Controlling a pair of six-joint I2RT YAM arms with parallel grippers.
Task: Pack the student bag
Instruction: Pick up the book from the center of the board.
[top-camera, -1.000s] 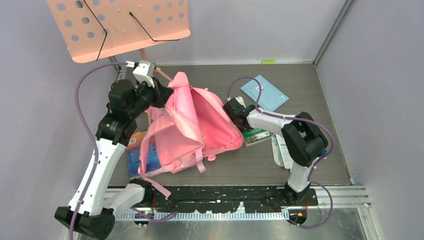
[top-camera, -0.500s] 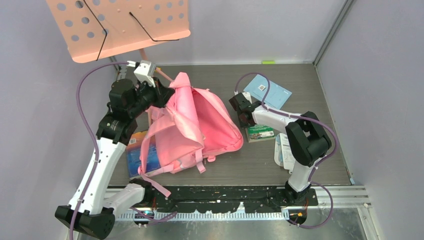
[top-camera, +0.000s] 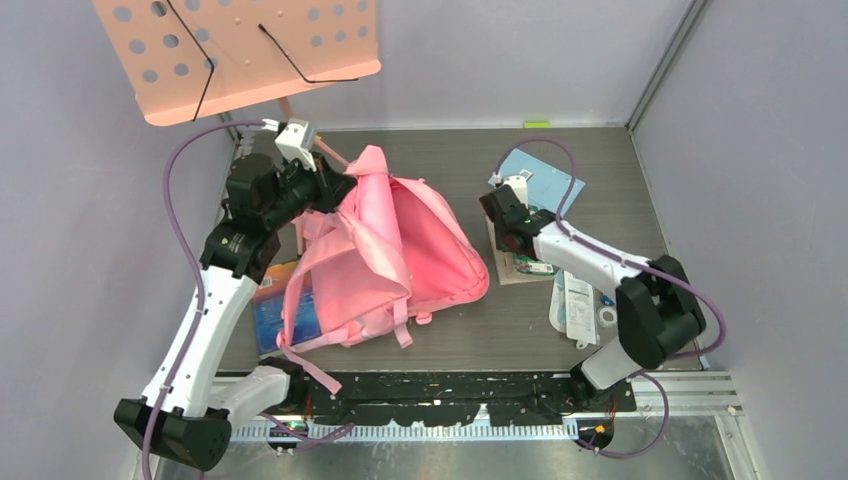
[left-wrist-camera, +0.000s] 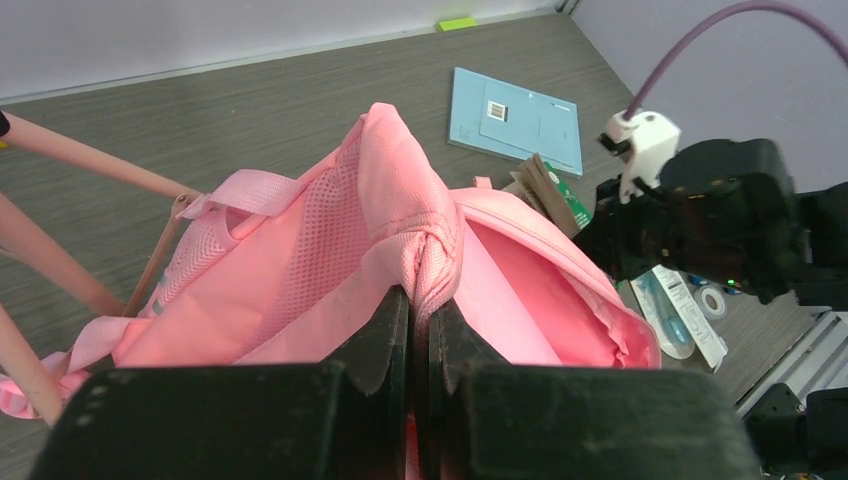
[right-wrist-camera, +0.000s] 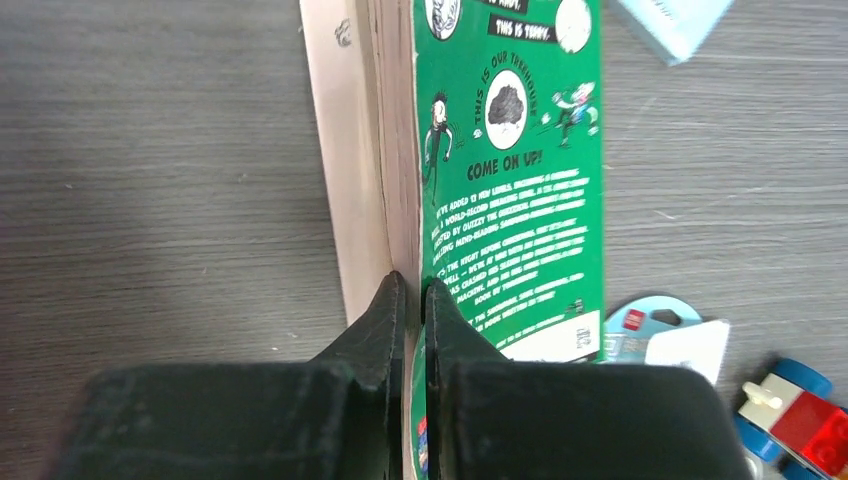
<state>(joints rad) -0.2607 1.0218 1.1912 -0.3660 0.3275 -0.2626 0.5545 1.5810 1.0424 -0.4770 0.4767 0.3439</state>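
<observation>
Your left gripper (left-wrist-camera: 418, 300) is pinched tight on the top rim of the student bag (top-camera: 400, 250). It holds the mouth up and open at the middle of the table, a little toward 9 o'clock. You can see bare pink lining inside from the left wrist view, so as far as the views show nothing is packed yet.

Everything else is still outside the bag:
- The blue book (top-camera: 265, 320) lies partly under the bag at its 8 o'clock.
- The light blue booklet (top-camera: 540, 180) lies flat at its 1 o'clock.
- The green paperback (right-wrist-camera: 510, 150) is at its 3 o'clock, and your right gripper (right-wrist-camera: 410, 290) is closed on the book's near edge.
- The blister pack (top-camera: 578, 300) sits at 4 o'clock, with a toy car (right-wrist-camera: 790, 420) near it.

I judge this to be the first pick, with all the loading left to do.

Against a second ago, your right gripper has shifted a little at the paperback and gone from wide apart to clamped. Its elbow has pushed out toward 4 o'clock. Your left gripper has kept its hold, nudged slightly toward 3.
</observation>
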